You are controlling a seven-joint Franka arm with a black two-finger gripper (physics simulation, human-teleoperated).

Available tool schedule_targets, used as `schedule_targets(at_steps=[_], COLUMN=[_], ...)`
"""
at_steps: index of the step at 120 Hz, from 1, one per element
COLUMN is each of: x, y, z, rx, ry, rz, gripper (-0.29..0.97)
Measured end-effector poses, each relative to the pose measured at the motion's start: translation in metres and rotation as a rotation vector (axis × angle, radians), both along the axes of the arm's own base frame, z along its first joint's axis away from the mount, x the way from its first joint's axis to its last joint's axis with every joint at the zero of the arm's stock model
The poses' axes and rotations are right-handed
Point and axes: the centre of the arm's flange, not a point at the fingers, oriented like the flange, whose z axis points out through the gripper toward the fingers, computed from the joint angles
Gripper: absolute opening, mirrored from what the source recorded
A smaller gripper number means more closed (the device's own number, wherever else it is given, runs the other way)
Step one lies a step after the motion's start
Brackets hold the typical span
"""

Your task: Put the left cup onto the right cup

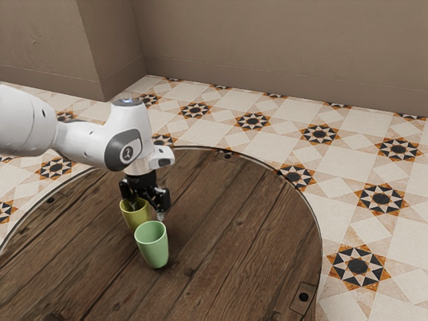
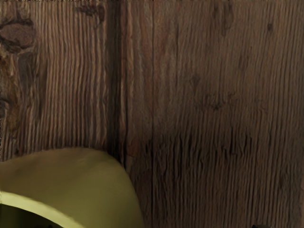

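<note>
From the exterior view's left, the single white Franka arm [image 1: 80, 144] reaches out over the round wooden table [image 1: 234, 221]. Its one black gripper [image 1: 144, 206] points straight down, right at the rim of the olive cup [image 1: 136, 215]. The hand is low enough to overlap the cup's mouth, but from this side I cannot tell how wide it is set or whether it has closed on the cup. The olive cup stands upright on the planks with its base on the tabletop, so it is not lifted. In the wrist view its curved yellow-green wall and pale rim [image 2: 61, 185] sit blurred just under the hand, with bare dark wood grain beyond. Just to the exterior view's right of the olive cup, and nearer the camera, stands the green cup [image 1: 152, 244]. It is also upright with its mouth open and nothing in it. The two are close together, and I cannot tell whether their sides touch. That makes two cups, one olive and one green, both on the table and neither stacked. Farther right the tabletop ends at its curved edge, with the patterned tile floor [image 1: 348, 154] beyond and a beige wall [image 1: 281, 40] behind.
</note>
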Motion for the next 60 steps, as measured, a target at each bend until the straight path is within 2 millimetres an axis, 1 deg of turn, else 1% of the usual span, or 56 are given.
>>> schedule_targets(at_steps=[11, 17, 24, 40, 52, 60], x=[0.002, 0.003, 0.003, 0.003, 0.002, 0.002], y=[0.001, 0.001, 0.001, 0.004, 0.011, 0.013], z=[0.001, 0.003, 0.004, 0.004, 0.005, 0.01], rx=[0.004, 0.005, 0.007, 0.01, 0.013, 0.014], ry=[-0.016, -0.023, -0.028, -0.029, -0.031, -0.035], rz=[0.011, 0.016, 0.022, 0.039, 0.059, 0.067], gripper=[0.25, 0.15, 0.08, -0.02, -0.06, -0.07])
